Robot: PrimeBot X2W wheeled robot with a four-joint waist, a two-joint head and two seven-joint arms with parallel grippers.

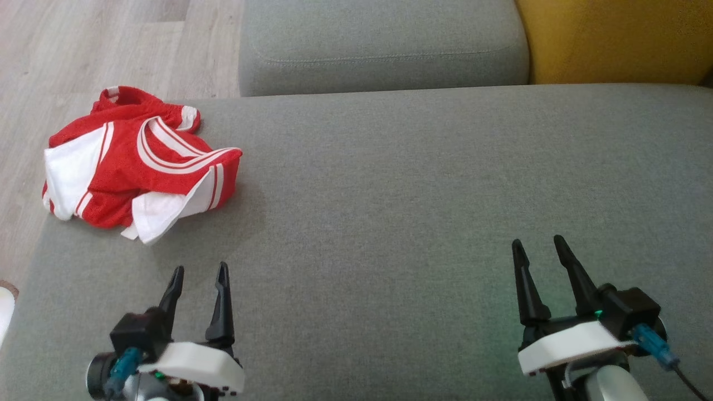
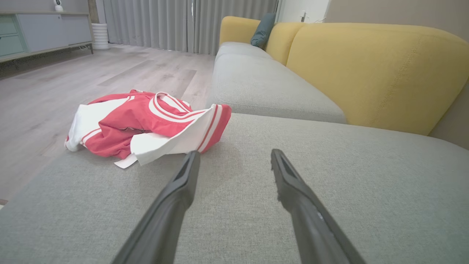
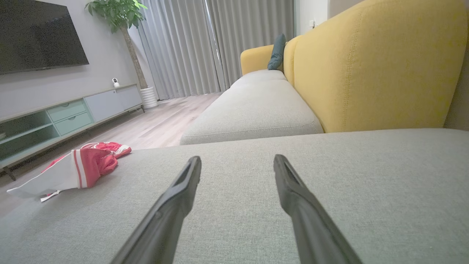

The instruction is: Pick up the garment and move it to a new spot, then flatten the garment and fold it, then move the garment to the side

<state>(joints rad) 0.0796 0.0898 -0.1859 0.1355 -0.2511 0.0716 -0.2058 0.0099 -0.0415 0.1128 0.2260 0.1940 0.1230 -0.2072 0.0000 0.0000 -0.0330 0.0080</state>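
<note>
The garment (image 1: 139, 161) is seen crumpled in a loose heap at the far left corner of the grey seat cushion (image 1: 401, 184). Its red mesh is bunched up, with white panels and double white stripes turned outward. Its left side is laid right at the cushion's edge, beside the wooden floor (image 1: 83, 50). The left gripper (image 1: 200, 268) is held over the cushion on the near side of the heap, close to it but not touching. Its jaws are spread wide, and bare grey fabric is seen between the two dark fingers. The right gripper (image 1: 537, 241) is held well apart from the garment, far to the right over the same cushion. Its jaws are likewise spread wide and closed on nothing. Beyond the cushion a second grey seat (image 1: 384, 44) is set against a yellow backrest (image 1: 613, 39). A teal pillow (image 2: 262, 31) is propped at the far end, and grey curtains (image 3: 205, 44) are hung behind
</note>
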